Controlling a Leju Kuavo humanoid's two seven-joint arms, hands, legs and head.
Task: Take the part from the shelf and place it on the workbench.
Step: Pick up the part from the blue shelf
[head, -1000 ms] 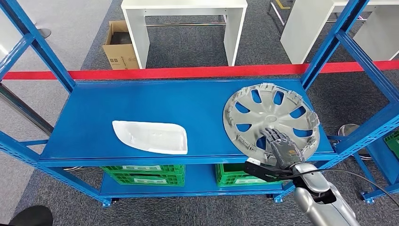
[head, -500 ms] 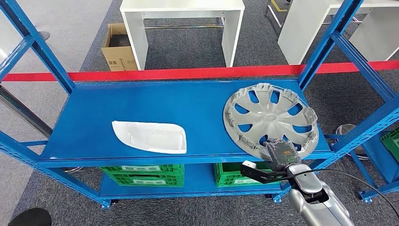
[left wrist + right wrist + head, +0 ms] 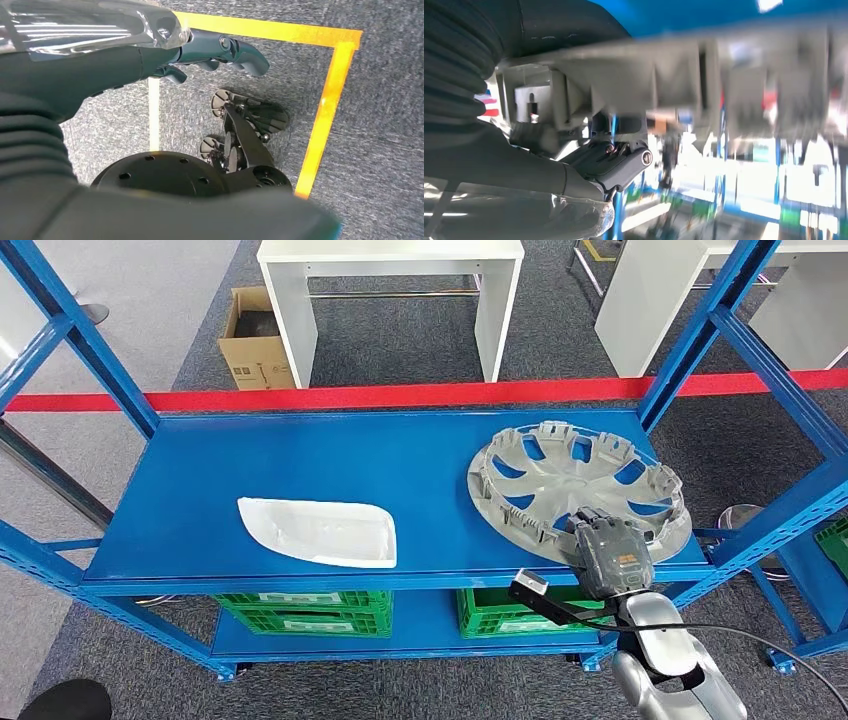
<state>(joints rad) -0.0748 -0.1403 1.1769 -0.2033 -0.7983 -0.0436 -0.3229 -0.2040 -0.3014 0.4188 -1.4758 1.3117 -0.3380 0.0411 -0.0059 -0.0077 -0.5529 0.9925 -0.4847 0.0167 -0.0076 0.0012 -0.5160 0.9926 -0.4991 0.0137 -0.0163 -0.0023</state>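
Observation:
A grey wheel cover [image 3: 575, 480] lies at the right end of the blue shelf [image 3: 300, 455], tilted, with its near edge raised off the deck. My right hand [image 3: 605, 555] grips that near rim from the shelf's front edge. In the right wrist view the cover's ribbed rim [image 3: 674, 75] sits close against my hand, with the dark fingers [image 3: 619, 160] curled under it. A white moulded part [image 3: 320, 530] lies flat at the shelf's left-centre. My left hand [image 3: 220, 50] hangs over the floor, fingers loosely extended and holding nothing.
Blue uprights [image 3: 690, 350] frame the shelf on both sides. Green crates [image 3: 300, 605] stand on the lower deck. Beyond a red floor line [image 3: 400, 393] are a white table [image 3: 390, 260] and a cardboard box [image 3: 255, 335].
My right hand has drawn back from the wheel cover's face to its near rim and closed on it. The cover's near edge has tipped up off the shelf.

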